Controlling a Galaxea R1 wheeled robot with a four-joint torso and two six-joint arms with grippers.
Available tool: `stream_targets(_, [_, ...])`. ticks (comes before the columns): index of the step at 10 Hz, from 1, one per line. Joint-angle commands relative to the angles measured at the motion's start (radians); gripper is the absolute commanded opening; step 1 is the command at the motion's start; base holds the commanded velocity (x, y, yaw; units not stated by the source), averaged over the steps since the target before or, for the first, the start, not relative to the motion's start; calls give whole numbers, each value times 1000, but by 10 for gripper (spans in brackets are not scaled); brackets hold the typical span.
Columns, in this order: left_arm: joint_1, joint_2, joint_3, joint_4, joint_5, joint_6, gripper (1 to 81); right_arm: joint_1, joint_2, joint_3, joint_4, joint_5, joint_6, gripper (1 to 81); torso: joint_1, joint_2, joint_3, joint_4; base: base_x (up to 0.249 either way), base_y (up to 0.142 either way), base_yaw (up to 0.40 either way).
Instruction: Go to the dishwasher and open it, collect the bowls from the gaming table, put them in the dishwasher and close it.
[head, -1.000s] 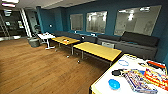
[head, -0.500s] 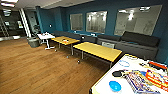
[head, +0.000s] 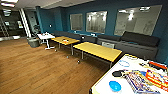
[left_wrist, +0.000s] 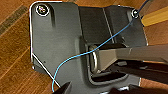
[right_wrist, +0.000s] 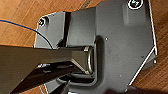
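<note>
You are looking across a room with a wooden floor (head: 37, 67) and dark teal walls. At the near right corner sits the gaming table (head: 105, 83), its glossy white top edged in yellow, and on it, close to the near edge, lies the blue bowl (head: 115, 86). Just beyond the bowl there is a dark round disc (head: 117, 73), and to the right of both a spread of colourful printed items (too blurred for you to identify).

Further out, two yellow-topped tables stand in a row: the nearer one (head: 98, 51) in the middle of the room, the farther one (head: 65, 40) to its left. Past them stands a small white table (head: 45, 36), with a grey bin (head: 33, 42) beside it on the floor. A long dark sofa (head: 130, 42) runs along the far right wall beneath a line of windows (head: 96, 21).

Both wrist views look down at the robot's own dark plate above the wooden floor, with a thin blue cable (left_wrist: 75, 57) curving across the left one. You cannot tell from any view whether either gripper's fingers are released or clenched.
</note>
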Motion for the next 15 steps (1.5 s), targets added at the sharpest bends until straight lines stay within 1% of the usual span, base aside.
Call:
stream_targets(1, [-33,-4,4,8,51,5,811,40,0,2,-13,-55,-3,811,0,0,0,0,0,0,0])
stream_targets(3, [-33,-4,4,8,48,7,811,38,0,2,-13,-55,-3,811,0,0,0,0,0,0,-148])
stream_targets(15, [-33,-11,4,13,54,7,811,36,7,0,-10,-55,-3,811,0,0,0,0,0,0,-398])
